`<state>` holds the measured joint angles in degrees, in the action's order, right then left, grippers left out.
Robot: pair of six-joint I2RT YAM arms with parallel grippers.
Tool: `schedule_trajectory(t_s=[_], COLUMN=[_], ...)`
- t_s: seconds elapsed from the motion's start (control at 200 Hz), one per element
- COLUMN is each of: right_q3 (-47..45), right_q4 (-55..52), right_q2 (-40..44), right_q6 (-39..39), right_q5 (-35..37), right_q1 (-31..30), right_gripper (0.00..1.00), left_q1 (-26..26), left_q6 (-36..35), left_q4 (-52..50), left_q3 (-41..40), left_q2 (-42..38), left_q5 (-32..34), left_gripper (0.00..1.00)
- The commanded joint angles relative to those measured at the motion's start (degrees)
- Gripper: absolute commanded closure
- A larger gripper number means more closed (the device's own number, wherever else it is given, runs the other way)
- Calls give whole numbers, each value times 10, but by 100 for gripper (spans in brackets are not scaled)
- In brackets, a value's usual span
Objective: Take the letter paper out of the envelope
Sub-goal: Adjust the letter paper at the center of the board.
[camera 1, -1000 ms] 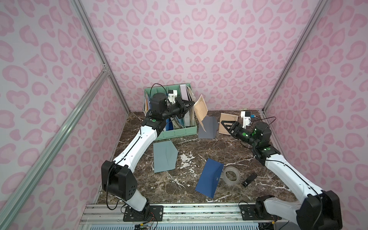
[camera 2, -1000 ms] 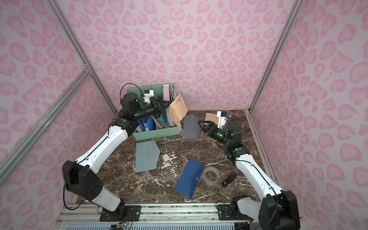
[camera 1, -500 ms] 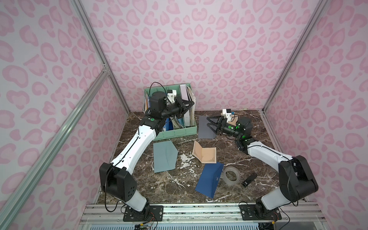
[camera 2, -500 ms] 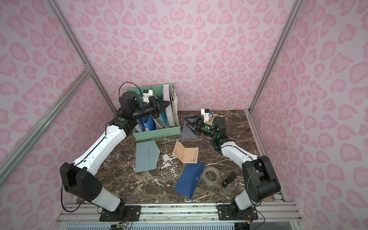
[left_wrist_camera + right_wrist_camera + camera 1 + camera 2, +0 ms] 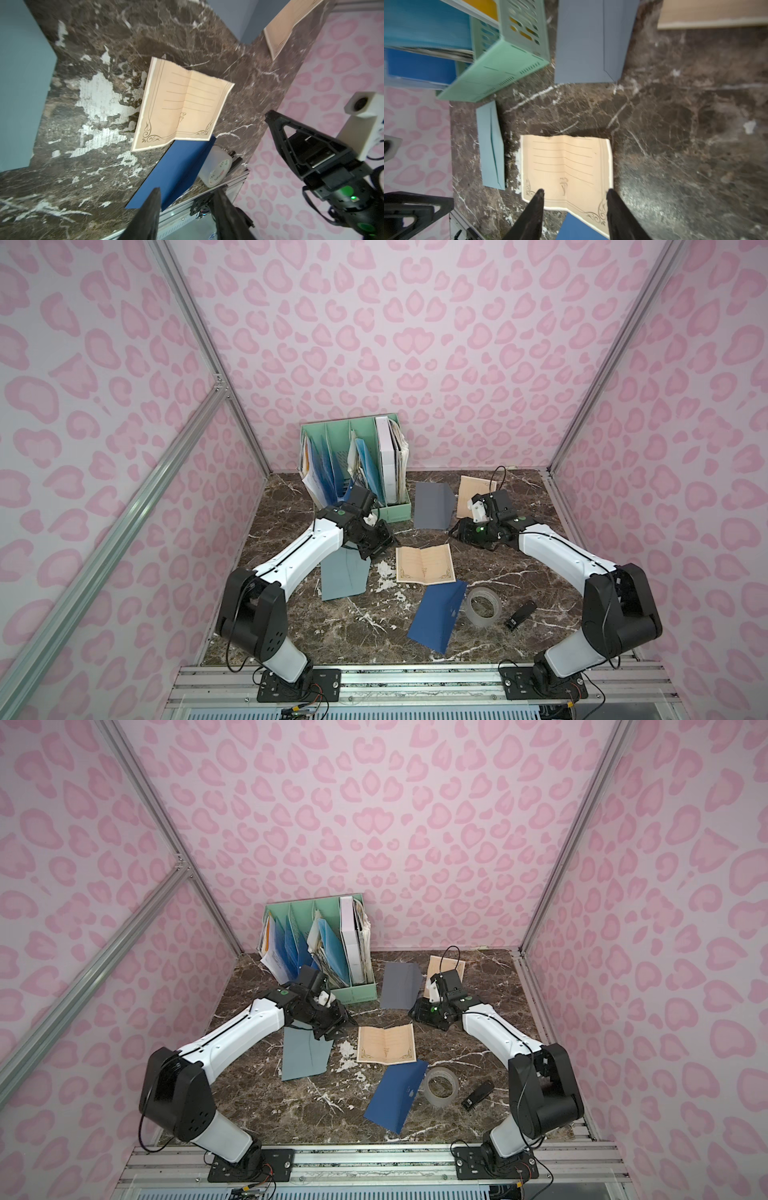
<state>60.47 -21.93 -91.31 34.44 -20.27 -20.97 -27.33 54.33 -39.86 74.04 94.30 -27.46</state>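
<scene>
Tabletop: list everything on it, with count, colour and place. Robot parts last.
Unfolded letter paper: 1, tan, mid-table.
Second paper: 1, tan, back right.
Grey envelope: 1, grey, back centre.
Pale blue envelope: 1, pale blue, left of centre.
Dark blue envelope: 1, dark blue, front centre.
File organiser: 1, mint green, back left.
Tape roll: 1, clear, front right.
Small black object: 1, black, beside the tape.
Left gripper: 1, black, open, empty.
Right gripper: 1, black, open, empty.
</scene>
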Motion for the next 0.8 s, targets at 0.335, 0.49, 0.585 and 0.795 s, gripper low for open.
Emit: schedule_trajectory(t_s=[0.335,0.49,0.585,0.795], right_q3=[-77,-112,-128,-127], right_q4=[104,160,192,231], right_q2=[-67,-84,-94,-116], right_q6=[-24,2,14,29], right_q5=[-174,-220,-241,-278], right_q1=[42,54,62,62], right_gripper=[49,50,50,54], left_q1=[0,6,11,16], left_q6=[-100,-101,-96,-112], left_q4=[44,74,97,100], left_q3=[-39,-26,-31,-24], left_q2=[86,135,149,168], left_q5=[32,-1,-9,-17], left_gripper=[20,24,25,29])
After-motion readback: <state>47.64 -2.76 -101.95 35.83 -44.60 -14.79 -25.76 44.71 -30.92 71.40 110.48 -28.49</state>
